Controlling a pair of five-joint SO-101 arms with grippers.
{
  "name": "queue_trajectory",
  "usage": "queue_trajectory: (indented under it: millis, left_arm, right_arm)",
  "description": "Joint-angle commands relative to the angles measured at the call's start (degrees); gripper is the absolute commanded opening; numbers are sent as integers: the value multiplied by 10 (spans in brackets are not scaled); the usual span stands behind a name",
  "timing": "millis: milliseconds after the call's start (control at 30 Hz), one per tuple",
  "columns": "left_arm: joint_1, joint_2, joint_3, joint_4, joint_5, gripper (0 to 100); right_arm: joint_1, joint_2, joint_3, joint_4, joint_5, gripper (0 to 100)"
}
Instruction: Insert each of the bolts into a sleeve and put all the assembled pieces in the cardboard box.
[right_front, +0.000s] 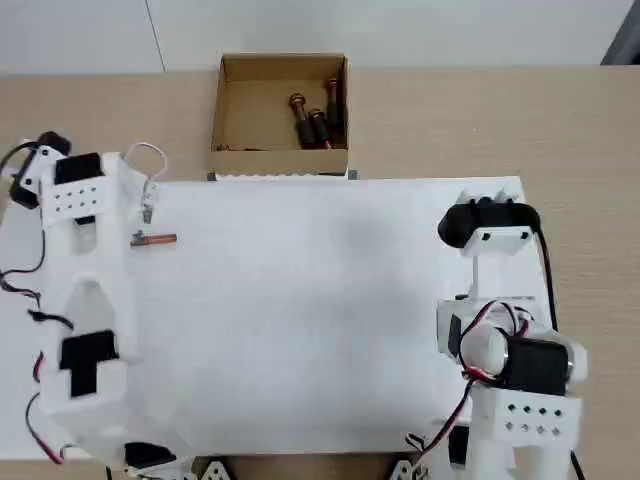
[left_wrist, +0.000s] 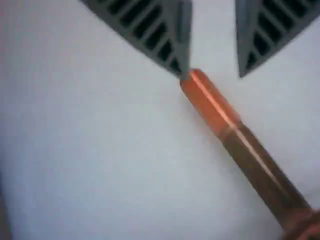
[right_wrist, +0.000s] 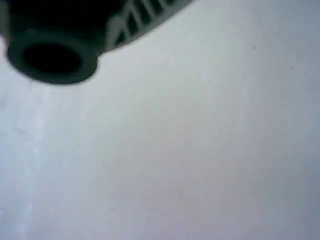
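The copper-coloured metal bolt (right_front: 153, 239) lies at the left of the white paper sheet (right_front: 320, 320); the brown cardboard box (right_front: 240, 120) stands behind the sheet.

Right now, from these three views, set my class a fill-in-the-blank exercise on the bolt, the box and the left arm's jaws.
1. The box holding the assembled pieces is made of ____.
2. The lone bolt lies on a ____ mat.
3. The left gripper has its jaws ____, one tip at the bolt's end.
Missing words: cardboard; white; open.
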Motion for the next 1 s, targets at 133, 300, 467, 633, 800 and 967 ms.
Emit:
queue_trajectory:
  millis: [133, 300, 467, 633, 800, 967]
  left_arm:
    - [-22, 81, -102, 31, 4, 93]
    - [-39, 126, -131, 31, 4, 93]
    - [-61, 147, -137, 31, 3, 93]
    - [-59, 150, -134, 30, 3, 93]
    - [-58, 170, -134, 23, 2, 93]
    - [-59, 222, -137, 25, 2, 93]
  right_arm:
    - [4, -6, 3, -20, 6, 4]
    - [4, -4, 3, -27, 7, 4]
    - [4, -4, 3, -27, 7, 4]
    - [4, -3, 3, -28, 7, 4]
    - [4, -3, 3, -28, 7, 4]
    - [4, -3, 3, -28, 7, 4]
